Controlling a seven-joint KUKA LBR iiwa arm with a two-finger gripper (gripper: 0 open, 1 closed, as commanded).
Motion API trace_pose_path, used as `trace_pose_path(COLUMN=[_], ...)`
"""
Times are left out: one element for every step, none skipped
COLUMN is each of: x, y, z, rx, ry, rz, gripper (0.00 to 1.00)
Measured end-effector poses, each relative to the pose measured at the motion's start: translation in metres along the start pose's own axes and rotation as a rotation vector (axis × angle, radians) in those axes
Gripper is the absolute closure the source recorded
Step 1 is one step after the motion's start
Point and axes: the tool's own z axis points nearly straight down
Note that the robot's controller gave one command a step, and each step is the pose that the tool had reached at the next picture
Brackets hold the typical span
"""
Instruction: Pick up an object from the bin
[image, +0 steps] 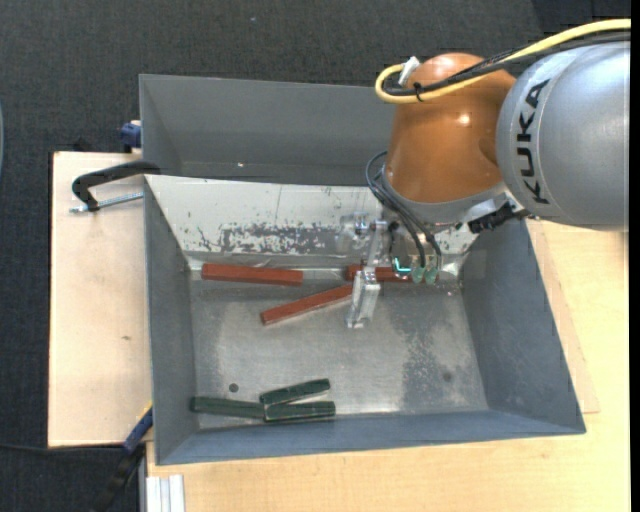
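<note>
My gripper (359, 312) hangs low over the middle of the bin, toward the back. Its tip is at the right end of a red-brown flat stick (303, 306) that lies tilted on the bin floor, left end nearer the front. Whether it touches that stick I cannot tell. A second red-brown stick (252, 273) lies along the foot of the back wall, to the left. A short red-brown piece (388, 272) pokes out just behind the gripper on its right, partly hidden by it.
Three dark green sticks (295, 392) lie together near the front wall, left of centre. The arm with its orange cover stands over the bin's back right corner. Bare floor stretches right of the gripper.
</note>
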Motion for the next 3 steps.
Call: trace_pose_path(x=[-0.002, -0.013, -0.024], y=[0.0, 0.013, 0.024], z=[-0.005, 0.042, 0.113], rx=[-0.001, -0.001, 0.0], ry=[-0.009, -0.015, -0.011], rz=[0.001, 0.059, -0.094], gripper=[0.0, 0.0, 0.0])
